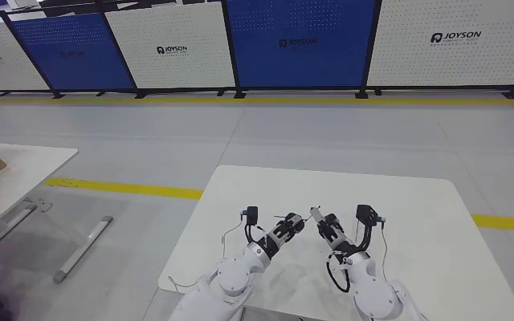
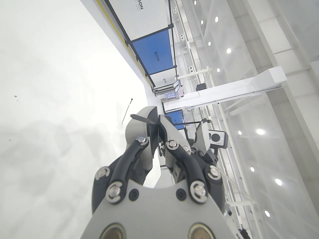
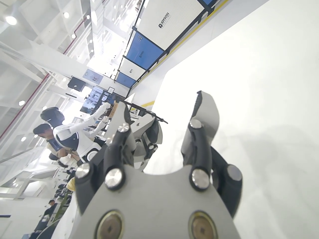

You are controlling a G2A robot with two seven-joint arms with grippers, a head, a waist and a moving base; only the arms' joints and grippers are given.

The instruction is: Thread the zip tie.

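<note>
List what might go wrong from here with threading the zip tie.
1. The left tool pinches the zip tie only at its fingertips, so the strap may twist or slip out.
2. The right tool is open and holds nothing. The strap's free end is unsupported and may wander during threading.

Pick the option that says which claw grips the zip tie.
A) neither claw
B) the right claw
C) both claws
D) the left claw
D: the left claw is shut on the black zip tie, which sticks out from between its fingers, while the right claw stands wide open with nothing in it.
</note>
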